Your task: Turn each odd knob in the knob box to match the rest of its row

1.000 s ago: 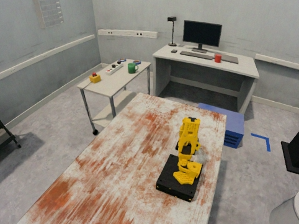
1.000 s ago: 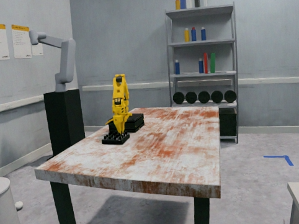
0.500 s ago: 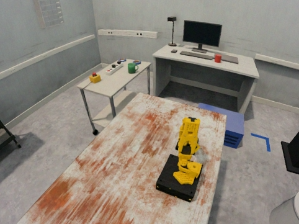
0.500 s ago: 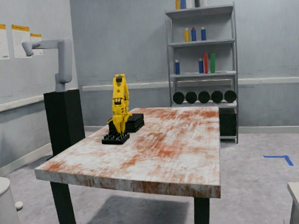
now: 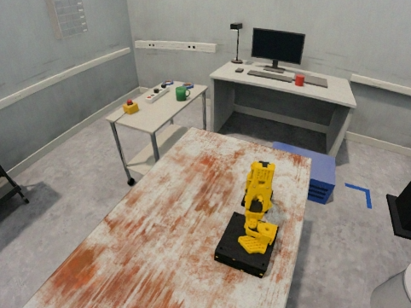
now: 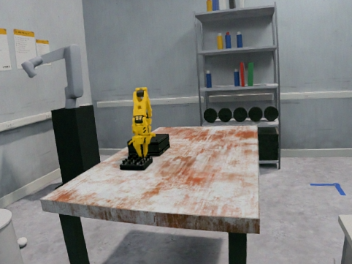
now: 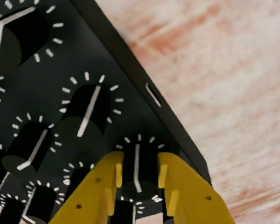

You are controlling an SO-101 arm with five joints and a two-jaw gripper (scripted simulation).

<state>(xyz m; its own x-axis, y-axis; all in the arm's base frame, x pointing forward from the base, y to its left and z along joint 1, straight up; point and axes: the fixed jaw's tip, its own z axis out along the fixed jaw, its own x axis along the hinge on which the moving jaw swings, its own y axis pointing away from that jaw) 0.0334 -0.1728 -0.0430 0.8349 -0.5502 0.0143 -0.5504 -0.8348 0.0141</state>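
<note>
The black knob box stands on the table, mostly hidden behind the arm in the top view. My gripper is low over it, shut on a black knob near the box's long edge, one finger on each side. The held knob's white line points roughly up in the wrist view, near a mark between the fingertips. The neighbouring knob up and left has its line slanting to the upper right. Another knob lies further left. Fingers hide the lower marks; I can read no row label.
The worn white and rust table top bears the box and the arm's black base. In the wrist view more knobs crowd the lower left, and a large knob is at the upper left.
</note>
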